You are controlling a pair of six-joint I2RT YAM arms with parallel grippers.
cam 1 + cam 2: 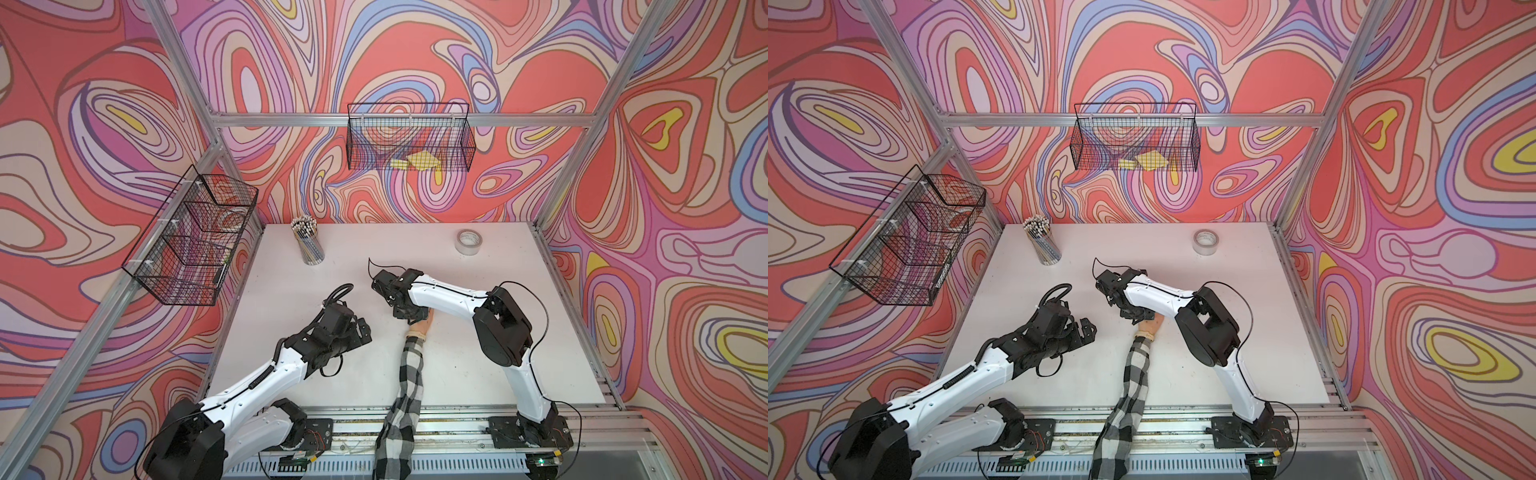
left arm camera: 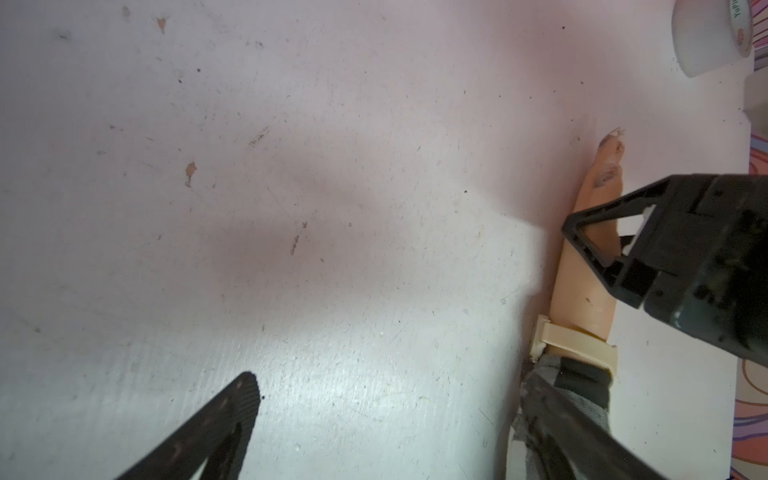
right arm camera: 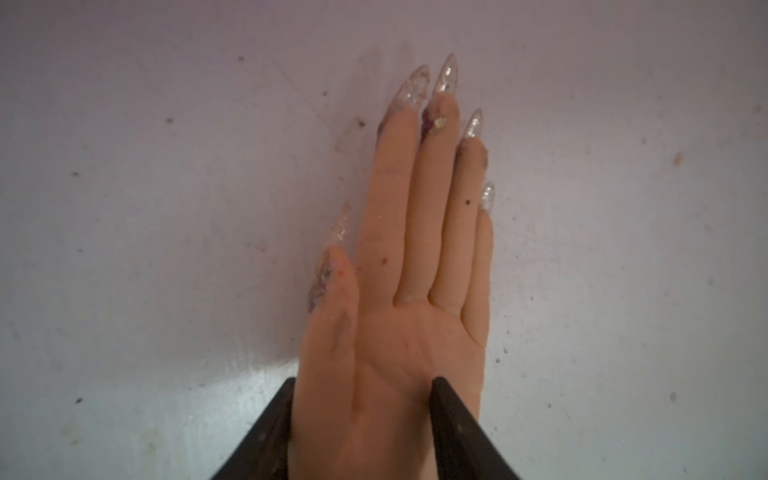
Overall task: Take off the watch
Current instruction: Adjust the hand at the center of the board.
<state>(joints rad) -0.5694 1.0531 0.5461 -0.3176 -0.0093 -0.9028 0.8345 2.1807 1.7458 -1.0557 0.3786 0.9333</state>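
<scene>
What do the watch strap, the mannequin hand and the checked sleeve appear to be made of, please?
Watch strap: likely matte silicone or plastic, smooth cream band with no weave. Mannequin hand: soft-looking rubbery silicone, skin-toned, faint moulded creases. Checked sleeve: woven cloth, probably flannel, it folds and drapes.

Left wrist view, tape roll (image 2: 702,37): red printed lettering on inner core ring, two short lines following curve of rim. Letters turned sideways, partly cut by frame edge; single strokes distinguishable, no whole word or brand readable with certainty. Both top views, same tape roll (image 1: 468,242) (image 1: 1205,242): few faint dark marks inside core, too small to read. Right wrist view: no legible text. Remaining surfaces in top views: no readable label, number or sign.
</scene>
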